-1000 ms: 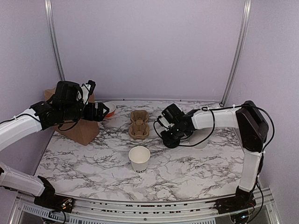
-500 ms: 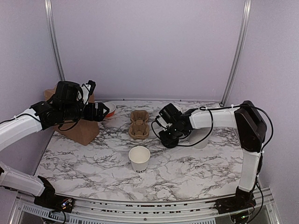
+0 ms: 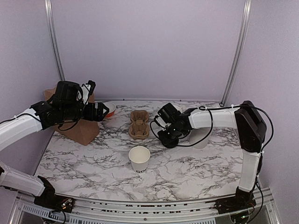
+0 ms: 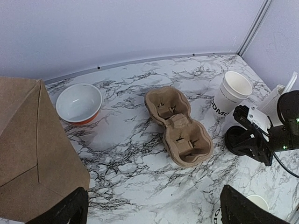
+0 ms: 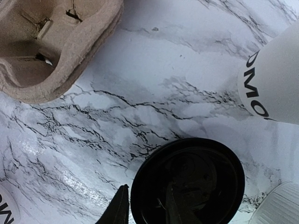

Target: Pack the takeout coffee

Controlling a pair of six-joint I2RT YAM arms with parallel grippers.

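The takeout coffee's white paper cup [image 3: 139, 158] with dark lettering stands open-topped near the table's front middle, with no lid on it. Its round black lid [image 5: 196, 172] is at my right gripper [image 5: 146, 188], right of the cup carrier. One finger sits outside the lid's rim and the other inside, not yet shut on the rim. In the left wrist view the lid [image 4: 237, 140] shows as a black disc at that gripper's tip. My left gripper [image 4: 154, 212] hangs wide open above the table beside the paper bag, with nothing between its fingers.
A brown pulp cup carrier [image 3: 139, 124] lies at mid-table. A brown paper bag [image 3: 79, 130] stands at the left, with a red-and-white bowl [image 3: 109, 109] behind it. Another lettered white cup [image 4: 233, 93] and a white cylinder with utensils [image 4: 275, 100] stand right of the carrier.
My right gripper has shifted a little to the left, toward the carrier, with the lid. The left arm has not moved.
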